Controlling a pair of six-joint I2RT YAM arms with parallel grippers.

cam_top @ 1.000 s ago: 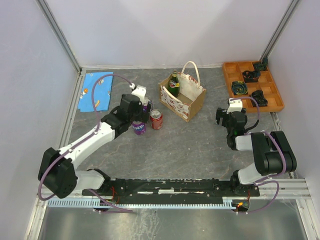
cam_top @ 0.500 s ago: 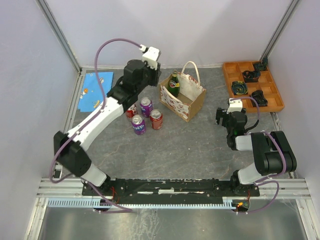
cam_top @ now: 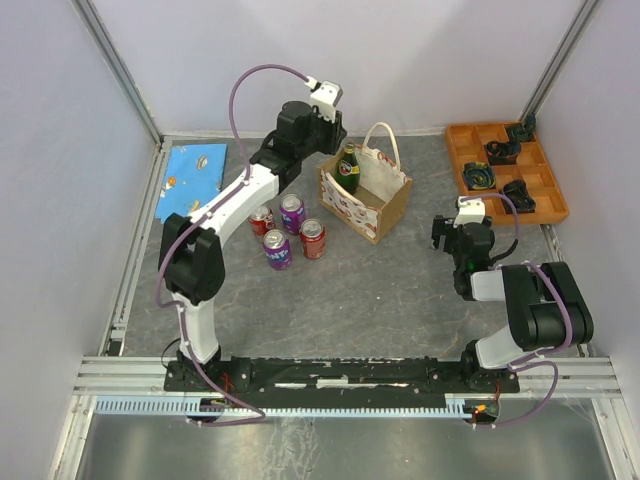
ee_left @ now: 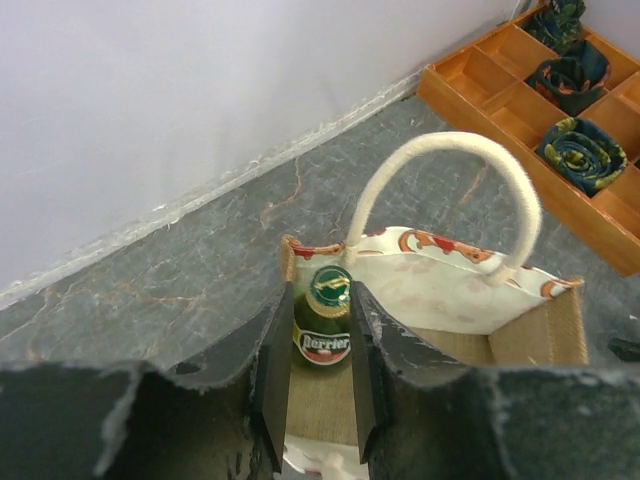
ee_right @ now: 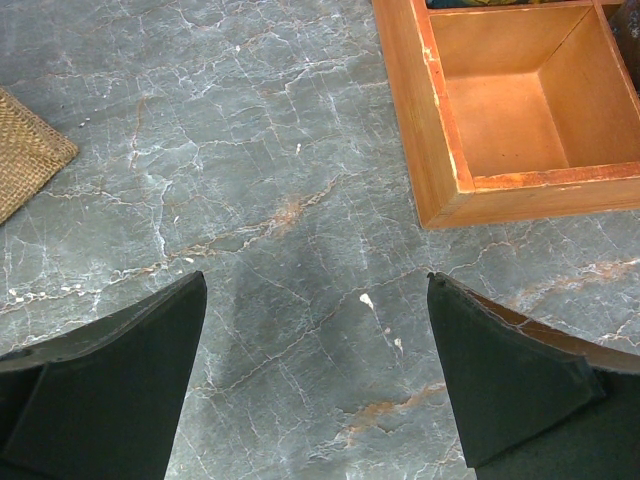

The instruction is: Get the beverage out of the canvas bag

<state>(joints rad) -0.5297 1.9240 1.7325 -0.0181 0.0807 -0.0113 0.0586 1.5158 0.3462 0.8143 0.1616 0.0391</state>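
Canvas bag (cam_top: 372,200): open-topped, standing on the desk (cam_top: 380,290), one handle up.
Beverage (ee_left: 322,330): green glass bottle, inside the bag at its far-left corner.
Left pincer (ee_left: 320,292): raised just beyond that corner of the bag, jaws a narrow gap apart, gripping nothing; the bottle shows between them.
Right pincer (ee_right: 315,280): right of the bag, low over the desk, jaws wide, empty.
Four cans (cam_top: 291,212): upright, left of the bag.
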